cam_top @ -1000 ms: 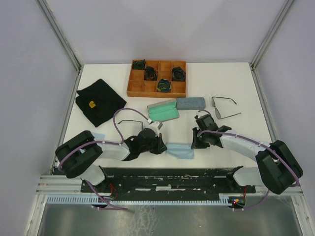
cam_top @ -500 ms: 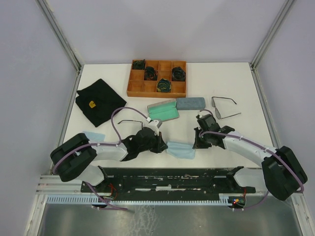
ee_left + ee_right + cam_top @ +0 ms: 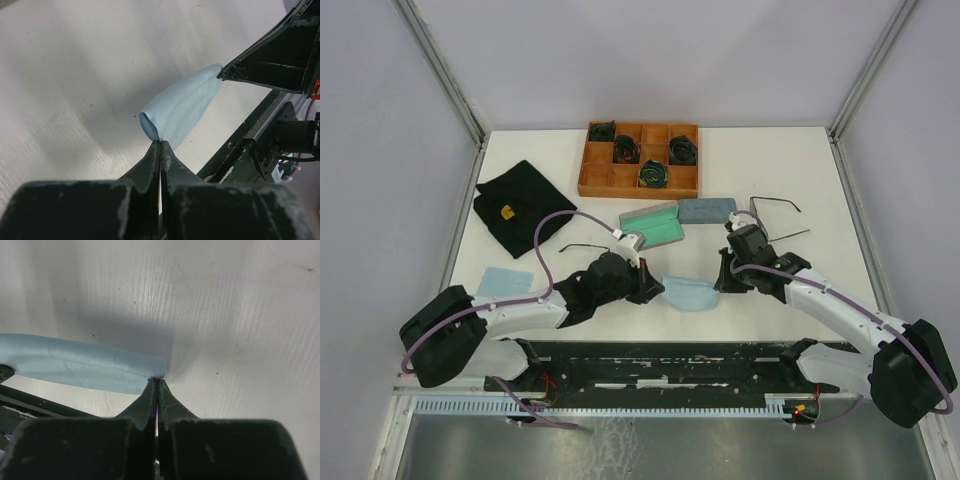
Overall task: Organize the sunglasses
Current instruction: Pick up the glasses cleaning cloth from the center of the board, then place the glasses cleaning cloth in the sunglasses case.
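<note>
The left hand (image 3: pixel 646 291) and right hand (image 3: pixel 724 281) are each pinching one end of the light blue cloth (image 3: pixel 685 294), holding it stretched left to right over the worktop (image 3: pixel 820 170), while one pair of sunglasses (image 3: pixel 788 235) is lying just behind the right hand, arms pointing right, and the second pair (image 3: pixel 582 246) is lying behind the left hand.

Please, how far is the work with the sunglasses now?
Done: nothing that I can see. One pair of sunglasses lies loose on the table right of the grey case, the other pair left of the open green case. In hand: the left gripper and the right gripper each pinch one end of a blue cloth, held between them. Left: putting both pairs away, perhaps into the cases.
</note>
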Robot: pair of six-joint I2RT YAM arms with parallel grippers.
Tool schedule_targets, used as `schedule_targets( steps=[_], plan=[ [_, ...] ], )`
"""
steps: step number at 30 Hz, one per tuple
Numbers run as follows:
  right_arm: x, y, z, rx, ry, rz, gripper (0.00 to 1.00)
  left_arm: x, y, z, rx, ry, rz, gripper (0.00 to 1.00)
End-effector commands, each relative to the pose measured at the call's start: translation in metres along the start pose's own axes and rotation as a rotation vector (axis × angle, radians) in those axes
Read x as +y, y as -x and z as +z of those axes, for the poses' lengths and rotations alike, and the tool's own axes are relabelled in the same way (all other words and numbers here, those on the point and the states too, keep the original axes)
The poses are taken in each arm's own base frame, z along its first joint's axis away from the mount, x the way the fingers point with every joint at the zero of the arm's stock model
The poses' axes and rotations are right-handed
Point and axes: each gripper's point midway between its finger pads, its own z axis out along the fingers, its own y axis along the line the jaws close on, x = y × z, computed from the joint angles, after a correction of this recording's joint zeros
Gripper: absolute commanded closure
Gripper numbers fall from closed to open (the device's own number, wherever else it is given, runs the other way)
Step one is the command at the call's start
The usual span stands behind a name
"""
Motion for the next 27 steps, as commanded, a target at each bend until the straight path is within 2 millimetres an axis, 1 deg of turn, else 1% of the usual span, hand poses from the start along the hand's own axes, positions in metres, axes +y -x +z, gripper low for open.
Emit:
schedule_targets(
  steps=[1,4,8,10,13,15,17,20,27],
  plan=[
    [0.012,0.025,-0.018,-0.080,0.022,0.006,1.00,-0.023,0.024,-0.009,-0.070,-0.062,-0.021,0.97],
    [0.011,0.024,-0.022,-0.068,0.016,-0.010,1.00,-0.021,0.026,-0.014,-0.084,-0.056,-0.014,0.97],
    [0.011,0.020,-0.025,-0.052,0.027,-0.023,1.00,-0.016,0.024,-0.021,-0.088,-0.043,-0.016,0.97],
    [0.020,0.019,-0.024,-0.042,0.070,-0.032,1.00,-0.014,0.022,-0.021,-0.079,-0.032,-0.018,0.97],
    [0.035,0.024,-0.020,-0.038,0.139,-0.045,1.00,-0.004,0.020,-0.021,-0.088,0.013,-0.040,0.97],
    [0.041,0.033,-0.017,-0.050,0.151,-0.059,1.00,0.002,0.021,-0.020,-0.099,0.045,-0.041,0.97],
    [0.044,0.046,-0.013,-0.072,0.140,-0.078,1.00,0.009,0.026,-0.017,-0.114,0.077,-0.044,0.97],
    [0.049,0.063,-0.003,-0.089,0.123,-0.108,1.00,0.022,0.036,-0.012,-0.137,0.114,-0.057,0.97],
    [0.063,0.098,0.033,-0.093,0.099,-0.174,1.00,0.051,0.065,0.006,-0.182,0.184,-0.039,0.97]
  ],
)
